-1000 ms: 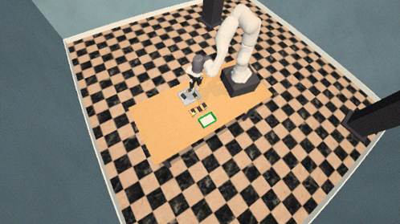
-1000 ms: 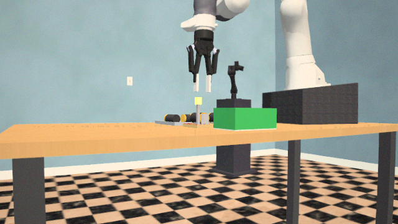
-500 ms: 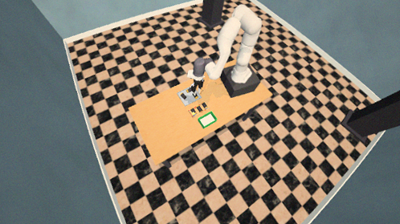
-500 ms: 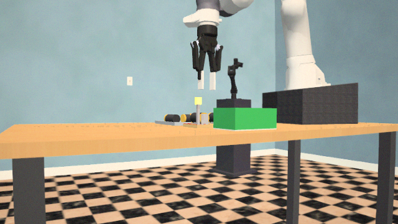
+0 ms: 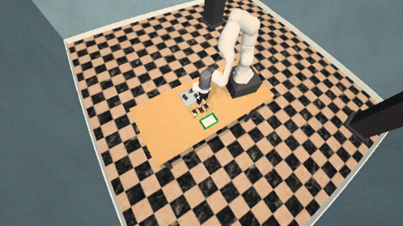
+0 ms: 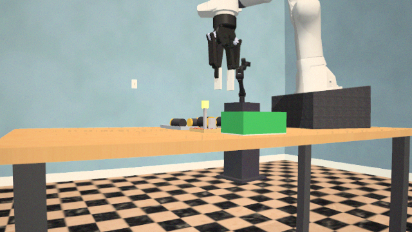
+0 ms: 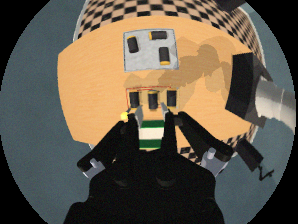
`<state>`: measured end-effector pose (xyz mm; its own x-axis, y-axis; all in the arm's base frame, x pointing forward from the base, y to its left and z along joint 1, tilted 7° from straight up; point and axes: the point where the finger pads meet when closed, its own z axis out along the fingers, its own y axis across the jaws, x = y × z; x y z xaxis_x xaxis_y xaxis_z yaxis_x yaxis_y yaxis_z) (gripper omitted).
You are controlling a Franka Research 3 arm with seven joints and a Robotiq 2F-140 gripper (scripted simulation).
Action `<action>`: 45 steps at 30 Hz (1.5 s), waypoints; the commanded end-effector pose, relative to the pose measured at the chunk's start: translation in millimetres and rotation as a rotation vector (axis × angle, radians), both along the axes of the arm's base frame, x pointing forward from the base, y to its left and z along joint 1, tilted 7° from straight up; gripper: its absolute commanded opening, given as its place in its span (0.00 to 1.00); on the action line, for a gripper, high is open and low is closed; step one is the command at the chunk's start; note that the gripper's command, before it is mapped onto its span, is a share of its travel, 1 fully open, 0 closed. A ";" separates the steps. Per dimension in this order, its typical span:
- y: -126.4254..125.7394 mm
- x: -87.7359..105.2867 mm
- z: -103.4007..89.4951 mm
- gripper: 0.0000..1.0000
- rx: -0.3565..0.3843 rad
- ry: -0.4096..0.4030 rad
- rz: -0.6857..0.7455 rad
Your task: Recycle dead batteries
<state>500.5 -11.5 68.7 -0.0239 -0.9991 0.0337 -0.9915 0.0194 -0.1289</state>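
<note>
My gripper [image 6: 224, 87] [image 7: 151, 109] is partly open and empty, pointing down high above the table. The wrist view shows three dark batteries [image 7: 134, 99] [image 7: 152, 100] [image 7: 171, 98] side by side in the holder just beyond the fingertips. Three more batteries [image 7: 132, 44] [image 7: 158, 35] [image 7: 164, 55] lie apart on the grey tray [image 7: 145, 62] [image 5: 188, 103]. The bulb [image 6: 205, 104] [image 7: 124, 116] glows yellow on its post at the holder's corner. The green recycling box [image 6: 264, 123] [image 5: 212, 125] stands upright; the fingers partly hide it in the wrist view, and no battery shows in its visible part.
The wooden table [image 5: 157, 130] [image 6: 96, 142] carries everything. The robot's dark base block [image 5: 244, 87] [image 6: 341, 109] stands at one end of it. Dark pedestals [image 5: 214, 0] [image 5: 394, 112] stand on the floor beyond the table. The bulb's thin post [image 6: 205, 118] rises beside the box.
</note>
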 end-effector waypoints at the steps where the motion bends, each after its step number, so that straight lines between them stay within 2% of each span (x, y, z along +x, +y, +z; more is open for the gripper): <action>1: -2.6 -2.0 -1.4 0.29 0.008 0.005 -0.131; 25: -2.6 -1.8 -3.2 0.29 0.007 0.005 -0.121; 28: -3.1 -0.7 -12.5 0.29 0.007 0.005 -0.121; 33: -4.4 2.9 -42.3 0.29 0.007 0.005 -0.121; 35: -4.4 2.9 -42.3 0.29 0.007 0.005 -0.121; 39: -5.2 5.1 -61.1 0.29 0.007 0.005 -0.121; 45: -5.3 5.4 -63.8 0.29 0.007 0.005 -0.121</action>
